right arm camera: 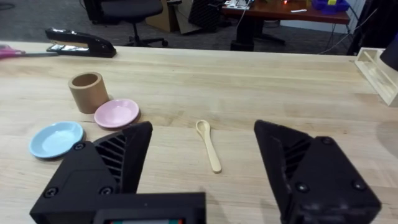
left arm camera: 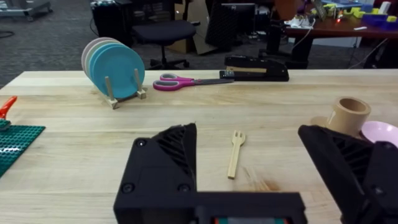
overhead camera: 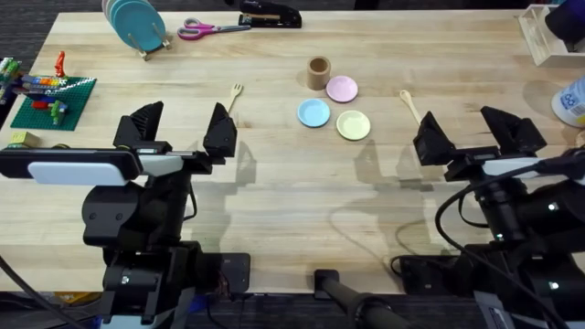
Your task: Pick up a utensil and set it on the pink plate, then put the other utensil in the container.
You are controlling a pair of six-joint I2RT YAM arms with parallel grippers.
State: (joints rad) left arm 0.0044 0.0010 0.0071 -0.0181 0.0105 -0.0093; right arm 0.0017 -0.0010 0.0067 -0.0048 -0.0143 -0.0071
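Nothing of the task looks done yet: seen from overhead, the fork (overhead camera: 236,93) lies on the bare worktop (overhead camera: 274,174) just ahead of the left tool (overhead camera: 181,128), whose fingers stand wide apart and empty. The spoon (overhead camera: 409,104) lies just ahead of the right tool (overhead camera: 471,132), also spread wide with nothing between its fingers. Between the two tools, farther out, sit the cup (overhead camera: 318,72), the pink plate (overhead camera: 342,89) touching or nearly touching it, a blue plate (overhead camera: 313,112) and a yellow plate (overhead camera: 354,124); all are empty.

From the left wrist, the fork (left arm camera: 236,154) rests straight ahead in the gap between the fingers, tines pointing away. The cup (left arm camera: 349,116) and an edge of the pink plate (left arm camera: 380,132) show beyond the right-hand finger, which cuts off the rest of the plate.

From the right wrist, the spoon (right arm camera: 208,144) lies ahead between the open fingers, bowl end away. The cup (right arm camera: 87,92), pink plate (right arm camera: 116,112) and blue plate (right arm camera: 56,138) sit off beyond the left-hand finger. Both placements remain.
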